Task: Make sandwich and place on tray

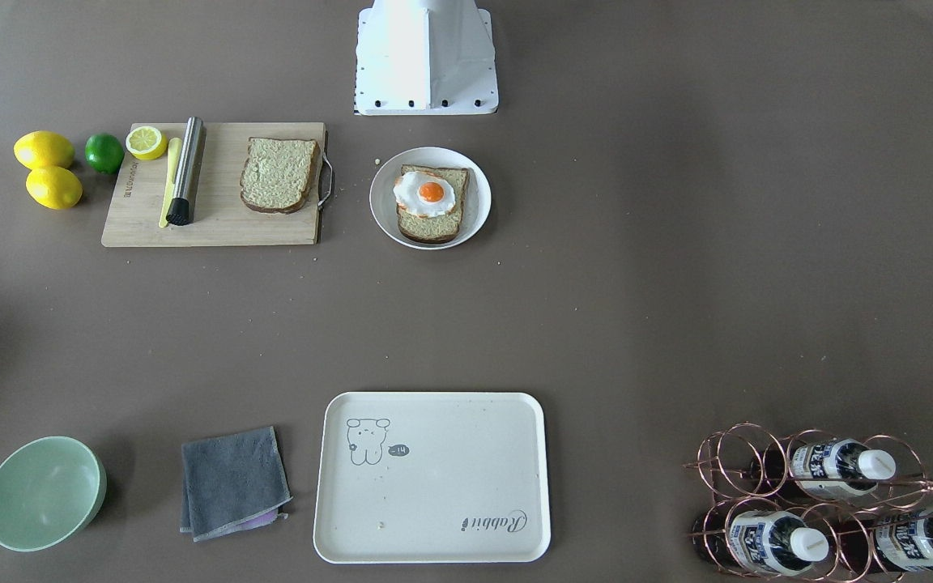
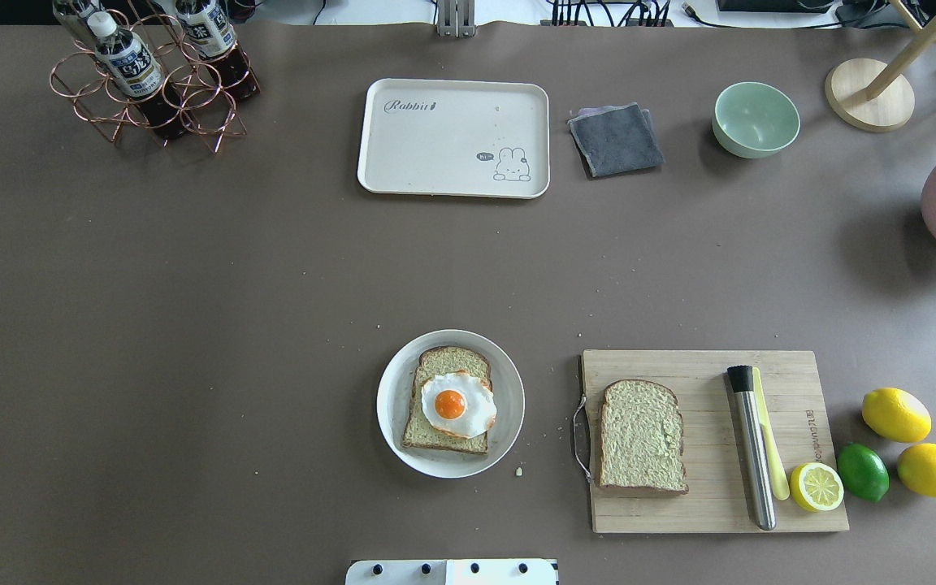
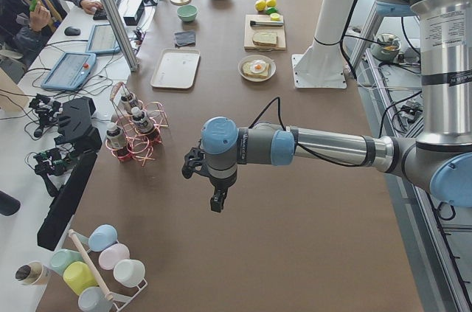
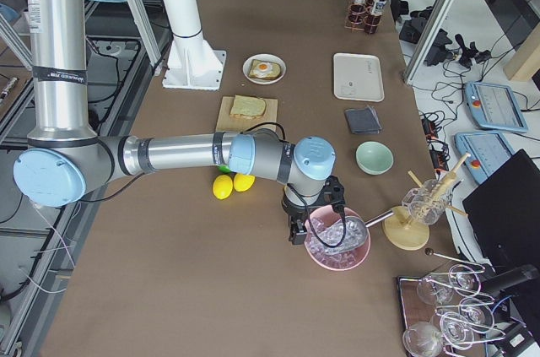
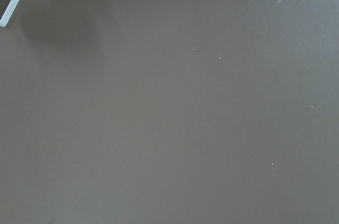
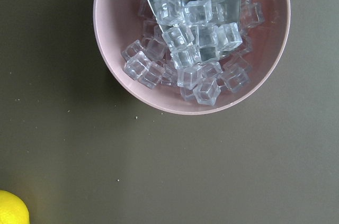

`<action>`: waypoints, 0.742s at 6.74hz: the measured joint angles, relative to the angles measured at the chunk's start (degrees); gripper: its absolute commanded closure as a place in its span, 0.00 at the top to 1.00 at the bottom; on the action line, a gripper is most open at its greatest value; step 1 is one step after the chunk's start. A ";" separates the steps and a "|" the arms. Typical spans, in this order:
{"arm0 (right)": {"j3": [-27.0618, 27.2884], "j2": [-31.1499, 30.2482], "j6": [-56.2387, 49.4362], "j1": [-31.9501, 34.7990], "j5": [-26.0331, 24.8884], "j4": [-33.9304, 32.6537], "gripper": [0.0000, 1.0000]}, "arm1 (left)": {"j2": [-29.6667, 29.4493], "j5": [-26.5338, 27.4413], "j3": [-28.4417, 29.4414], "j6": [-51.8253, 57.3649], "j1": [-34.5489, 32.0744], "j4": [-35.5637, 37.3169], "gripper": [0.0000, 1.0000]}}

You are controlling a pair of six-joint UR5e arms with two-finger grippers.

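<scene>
At the left end of the desk [image 2: 192, 325] the left hand [image 3: 216, 203] hangs over the brown surface. The side view does not show whether it is open or closed, and its wrist camera sees only desk and part of a pale rack. Next come bottles [image 2: 128, 61] in a copper wire rack [image 2: 192, 122], their blue-and-white labels printed in characters too small to read. The tray [image 2: 435, 154] lies at the far edge; "Rabbit" is written in script in one corner, and a small "hi" bubble sits beside the drawn animal in the opposite one. Nearer the robot stands the plate [image 2: 387, 398] with one bread slice [image 2: 448, 361] and the fried egg [image 2: 458, 404] on top of it, well apart from the tray and from both hands. The second slice [image 2: 641, 437] lies to its right on the cutting board [image 2: 712, 370], whose edge bears a printed line I cannot make out. Past the lemons [image 4: 232, 184], the right hand [image 4: 297, 232] hangs just beside a pink bowl [image 6: 114, 33] of ice cubes [image 6: 193, 49] — far from the plate, and I cannot tell whether it is open or closed.
</scene>
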 measured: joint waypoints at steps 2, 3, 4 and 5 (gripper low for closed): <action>-0.01 0.00 -0.09 -0.33 -0.16 0.01 1.00 | 0.18 -0.02 -0.08 -0.39 -0.07 0.00 0.98; -0.02 0.03 -0.14 -0.55 -0.29 0.01 1.00 | 0.24 -0.02 -0.11 -0.40 -0.08 -0.02 0.98; -0.02 0.07 -0.13 -0.64 -0.35 0.02 1.00 | 0.29 0.02 -0.07 -0.29 -0.10 -0.04 0.98; -0.02 0.06 -0.17 -0.68 -0.39 0.01 1.00 | 0.31 0.02 0.02 -0.19 -0.08 0.00 0.98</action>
